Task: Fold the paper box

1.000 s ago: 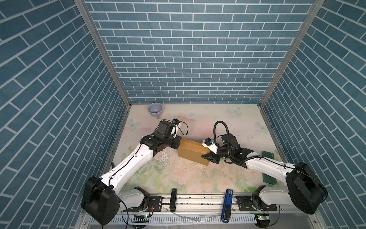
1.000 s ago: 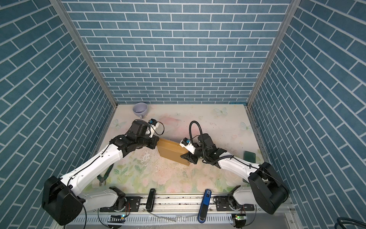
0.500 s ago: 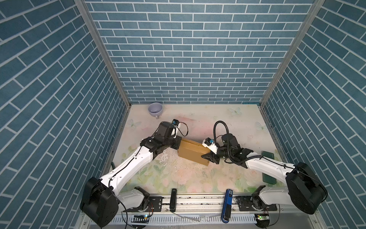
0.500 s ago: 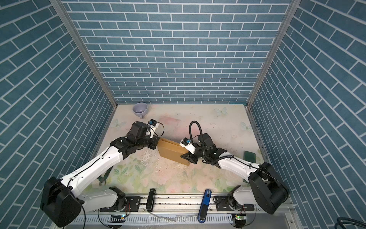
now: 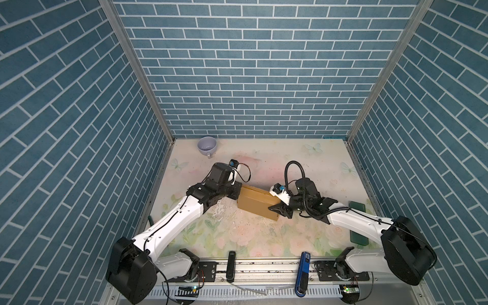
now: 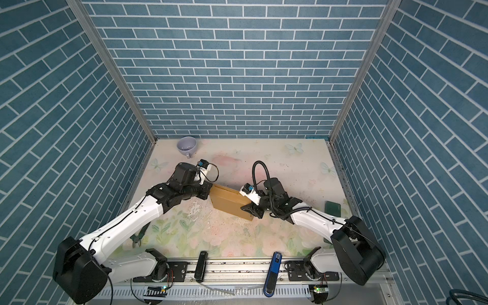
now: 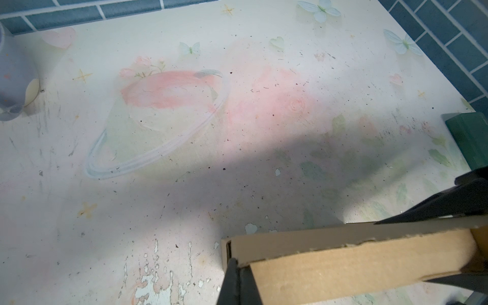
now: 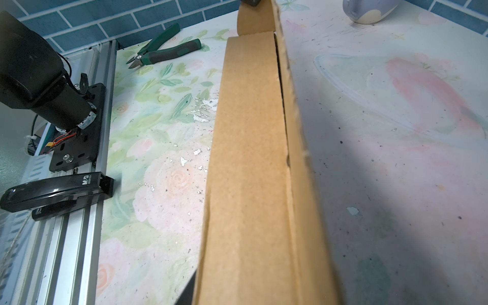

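The paper box (image 5: 257, 204) (image 6: 228, 202) is a tan cardboard box, still open and held on edge above the middle of the table. My right gripper (image 5: 277, 204) (image 6: 249, 206) straddles its right end and is shut on it. In the left wrist view the right gripper's black fingers (image 7: 435, 206) lie on either side of the paper box (image 7: 343, 266). My left gripper (image 5: 238, 193) (image 6: 211, 192) (image 7: 235, 261) is shut, its tips against the box's left corner. The paper box (image 8: 253, 158) fills the middle of the right wrist view, with only one finger (image 8: 188, 290) showing.
A lilac cup (image 5: 207, 146) (image 6: 187, 146) stands at the back left. Green pliers (image 6: 138, 236) (image 8: 163, 50) lie near the left arm's base. A black stapler (image 5: 231, 269) and a blue stapler (image 5: 304, 272) rest on the front rail. A dark green block (image 5: 357, 207) sits at the right edge.
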You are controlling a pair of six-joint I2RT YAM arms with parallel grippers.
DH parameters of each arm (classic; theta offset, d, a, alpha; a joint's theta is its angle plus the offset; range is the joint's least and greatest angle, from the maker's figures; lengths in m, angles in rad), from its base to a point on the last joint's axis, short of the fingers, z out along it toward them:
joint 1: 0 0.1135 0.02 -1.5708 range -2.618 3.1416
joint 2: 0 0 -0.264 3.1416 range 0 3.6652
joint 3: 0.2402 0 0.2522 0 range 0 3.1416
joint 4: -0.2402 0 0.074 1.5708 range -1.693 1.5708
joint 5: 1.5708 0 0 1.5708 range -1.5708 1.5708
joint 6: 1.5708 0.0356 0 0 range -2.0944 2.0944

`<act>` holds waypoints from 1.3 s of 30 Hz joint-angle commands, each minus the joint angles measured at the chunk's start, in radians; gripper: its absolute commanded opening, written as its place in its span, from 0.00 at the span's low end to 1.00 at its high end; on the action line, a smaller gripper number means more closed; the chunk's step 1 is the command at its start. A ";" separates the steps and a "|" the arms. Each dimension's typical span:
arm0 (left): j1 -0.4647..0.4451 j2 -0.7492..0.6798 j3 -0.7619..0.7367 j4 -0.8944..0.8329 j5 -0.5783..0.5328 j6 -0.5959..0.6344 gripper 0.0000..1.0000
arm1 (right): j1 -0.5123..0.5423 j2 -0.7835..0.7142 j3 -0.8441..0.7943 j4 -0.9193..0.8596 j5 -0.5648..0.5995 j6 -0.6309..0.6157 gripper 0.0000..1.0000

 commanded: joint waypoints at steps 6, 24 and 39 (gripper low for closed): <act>-0.023 -0.003 -0.061 -0.119 0.060 0.000 0.00 | 0.002 0.004 0.024 -0.040 0.042 -0.004 0.00; -0.026 -0.049 -0.162 -0.031 0.041 -0.042 0.00 | 0.002 0.002 0.031 -0.027 0.053 0.023 0.08; -0.026 -0.039 -0.144 -0.033 0.012 -0.043 0.00 | 0.004 -0.096 0.012 -0.044 0.081 0.029 0.43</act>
